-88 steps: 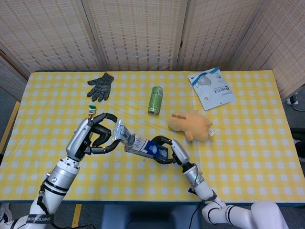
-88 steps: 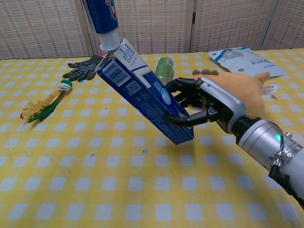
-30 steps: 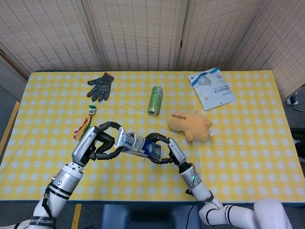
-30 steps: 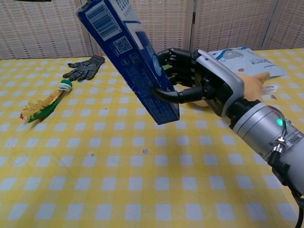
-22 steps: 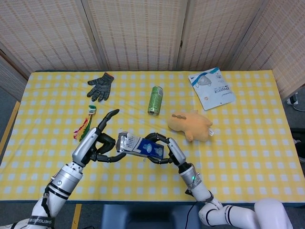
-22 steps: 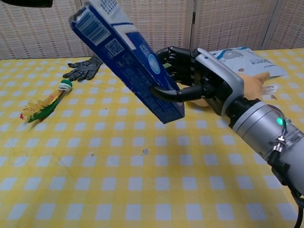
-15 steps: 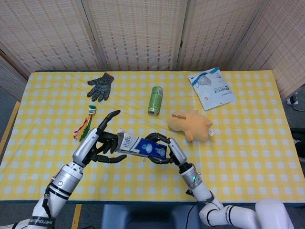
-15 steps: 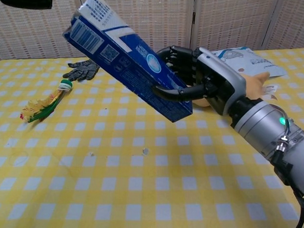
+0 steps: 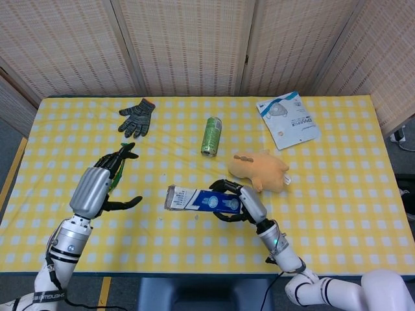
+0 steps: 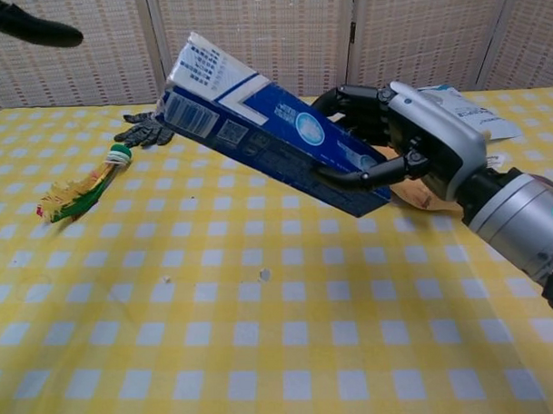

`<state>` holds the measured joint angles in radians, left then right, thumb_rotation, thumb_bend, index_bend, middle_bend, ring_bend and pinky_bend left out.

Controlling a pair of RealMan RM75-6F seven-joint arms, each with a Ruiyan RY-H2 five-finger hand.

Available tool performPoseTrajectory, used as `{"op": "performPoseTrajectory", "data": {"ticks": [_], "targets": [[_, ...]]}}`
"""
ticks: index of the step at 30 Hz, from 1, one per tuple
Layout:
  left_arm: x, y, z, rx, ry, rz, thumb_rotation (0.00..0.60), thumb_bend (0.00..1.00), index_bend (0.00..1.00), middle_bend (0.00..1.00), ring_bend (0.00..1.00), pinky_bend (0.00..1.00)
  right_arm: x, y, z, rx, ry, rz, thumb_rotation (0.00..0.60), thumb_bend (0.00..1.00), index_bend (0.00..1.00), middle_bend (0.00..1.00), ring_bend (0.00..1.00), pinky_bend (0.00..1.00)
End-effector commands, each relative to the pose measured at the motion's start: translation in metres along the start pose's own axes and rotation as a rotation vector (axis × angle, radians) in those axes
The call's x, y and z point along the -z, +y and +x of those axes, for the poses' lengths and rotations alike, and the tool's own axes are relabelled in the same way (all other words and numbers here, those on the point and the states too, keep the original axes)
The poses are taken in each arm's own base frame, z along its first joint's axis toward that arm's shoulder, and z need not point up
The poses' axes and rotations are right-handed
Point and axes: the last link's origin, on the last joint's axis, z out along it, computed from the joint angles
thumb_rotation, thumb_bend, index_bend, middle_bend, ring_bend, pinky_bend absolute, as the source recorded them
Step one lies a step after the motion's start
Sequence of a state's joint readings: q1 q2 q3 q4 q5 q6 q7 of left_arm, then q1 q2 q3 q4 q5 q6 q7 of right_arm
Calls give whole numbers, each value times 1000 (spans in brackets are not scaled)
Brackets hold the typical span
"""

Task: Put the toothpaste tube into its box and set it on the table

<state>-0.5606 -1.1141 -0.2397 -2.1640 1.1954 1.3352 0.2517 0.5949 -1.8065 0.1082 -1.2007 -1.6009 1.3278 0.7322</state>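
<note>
- The right robot hand [image 9: 238, 202] grips the blue toothpaste box [image 9: 200, 199] by its right end, fingers curled over the top edge and the thumb pressed against the side facing the chest camera.
- In the chest view the same robot hand [image 10: 403, 146] holds the box [image 10: 265, 144] clear of the table [image 10: 263, 353], slanted so that the far end points up and to the left.
- The box's free end, white with blue print, shows a flap that looks folded against the opening; whether it is fully shut cannot be told.
- No toothpaste tube can be seen outside the box; whether it sits inside cannot be told.
- The left robot hand [image 9: 98, 183] is raised above the table well to the left of the box, fingers spread apart and holding nothing.
- In the chest view only a dark fingertip of that hand [image 10: 29, 28] shows at the top left corner.
- A red, yellow and green feathered toy [image 10: 83, 189] lies on the yellow checked cloth under the left robot hand.
- A grey knitted glove [image 9: 137, 116] lies near the far left of the table.
- A green drink can [image 9: 211, 136] lies on its side near the middle.
- A tan plush toy [image 9: 260, 170] rests just behind the right robot hand.
- A face-mask packet [image 9: 288, 118] lies flat at the far right.
</note>
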Motion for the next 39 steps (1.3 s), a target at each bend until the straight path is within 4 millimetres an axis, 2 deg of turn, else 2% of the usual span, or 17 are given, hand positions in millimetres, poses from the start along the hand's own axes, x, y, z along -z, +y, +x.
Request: {"op": "performPoseTrajectory", "data": {"ticks": [1, 7, 14, 21, 26, 34, 35, 36, 39], "targets": [[15, -41, -4, -211, 30, 66, 600, 195, 15, 118, 56, 55, 13, 7, 13, 87, -12, -38, 600, 301, 450, 357, 390, 381], [39, -82, -19, -222, 96, 95, 600, 190, 14, 114, 49, 28, 33, 21, 24, 166, -26, -104, 600, 301, 450, 357, 391, 381], [62, -110, -28, -223, 80, 148, 600, 187, 13, 114, 46, 14, 52, 40, 30, 257, -63, -174, 600, 301, 450, 357, 391, 381], [67, -126, -38, -218, 19, 185, 600, 187, 12, 114, 46, 2, 61, 57, 28, 321, -100, -225, 600, 301, 450, 355, 391, 381], [67, -137, -43, -193, -12, 208, 600, 187, 12, 114, 46, 2, 60, 63, 27, 351, -118, -246, 600, 301, 450, 343, 392, 381], [66, -148, -49, -158, -35, 229, 600, 188, 12, 114, 48, 2, 63, 69, 24, 402, -197, -287, 600, 301, 440, 246, 339, 356], [66, -148, -49, -154, -37, 229, 600, 189, 13, 114, 49, 2, 63, 70, 24, 406, -209, -292, 600, 302, 415, 227, 326, 341], [66, -148, -50, -152, -40, 229, 600, 190, 14, 114, 50, 2, 63, 70, 23, 408, -226, -296, 600, 301, 336, 186, 298, 320], [68, -148, -52, -154, -50, 224, 600, 191, 25, 115, 56, 2, 66, 64, 25, 372, -279, -296, 600, 301, 37, 32, 186, 253]]}}
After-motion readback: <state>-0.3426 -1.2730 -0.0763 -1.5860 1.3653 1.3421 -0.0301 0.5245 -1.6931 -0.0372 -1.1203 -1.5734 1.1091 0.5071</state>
